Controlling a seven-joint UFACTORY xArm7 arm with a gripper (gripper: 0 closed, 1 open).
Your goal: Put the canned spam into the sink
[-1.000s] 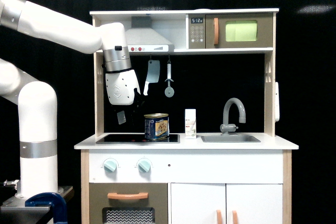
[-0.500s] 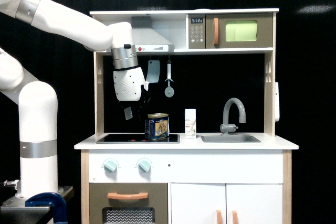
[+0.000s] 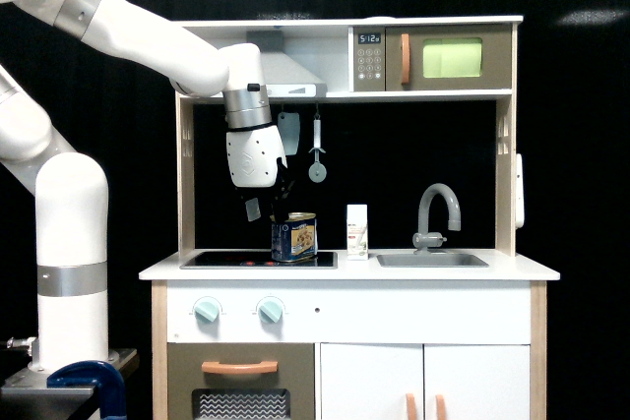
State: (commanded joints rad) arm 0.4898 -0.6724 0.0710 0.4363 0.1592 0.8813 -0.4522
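At the front, low on the exterior view's left, a blue clamp (image 3: pixel 87 381) sat by the foot of the white arm's column (image 3: pixel 71 263). The toy kitchen's cabinet face carried two pale knobs (image 3: pixel 208 311) and an oven door with an orange handle (image 3: pixel 240 368).

On the white surface (image 3: pixel 512 270), the black hob (image 3: pixel 226 260) lay toward the exterior view's left. The canned spam (image 3: pixel 294 237) stood upright on the hob's right-hand part, blue label facing out, gold top showing. A slim white carton (image 3: pixel 357 231) stood just beside it, apart from it, between can and sink (image 3: pixel 431 260). A grey faucet (image 3: pixel 437 211) arched over the sink.

The arm reached in from the upper left, its wrist pointing down. The gripper (image 3: pixel 266 208) hung just above and slightly left of the can; one pale finger (image 3: pixel 253 209) showed, the other lost against the dark back wall, so spread or pressed together could not be told. No contact with the can was visible.

Behind, a toy cleaver (image 3: pixel 287 132) and a round utensil (image 3: pixel 317 154) hung from the rail. Above, hood (image 3: pixel 290 71) and microwave (image 3: pixel 448 58).
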